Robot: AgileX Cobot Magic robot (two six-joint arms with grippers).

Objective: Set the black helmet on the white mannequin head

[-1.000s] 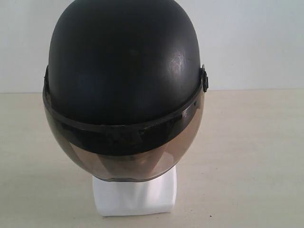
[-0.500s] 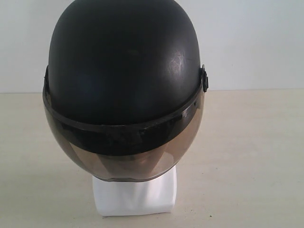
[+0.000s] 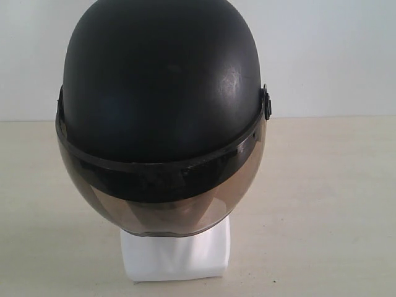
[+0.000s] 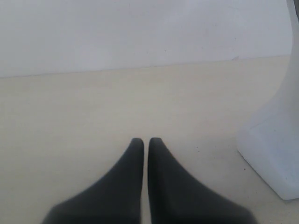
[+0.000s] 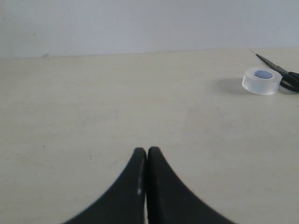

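Observation:
The black helmet (image 3: 161, 80) sits on the white mannequin head, its smoky visor (image 3: 162, 204) hanging over the face. Only the head's white base block (image 3: 176, 257) shows below the visor in the exterior view; the left wrist view shows the base and neck of the mannequin head (image 4: 275, 149) off to one side. My left gripper (image 4: 145, 141) is shut and holds nothing, low over the bare table. My right gripper (image 5: 147, 150) is shut too and holds nothing. Neither gripper appears in the exterior view.
A beige table (image 3: 328, 204) meets a white wall (image 3: 328, 55) behind. In the right wrist view a roll of clear tape (image 5: 261, 80) lies on the table, with black scissors (image 5: 282, 73) just beyond it.

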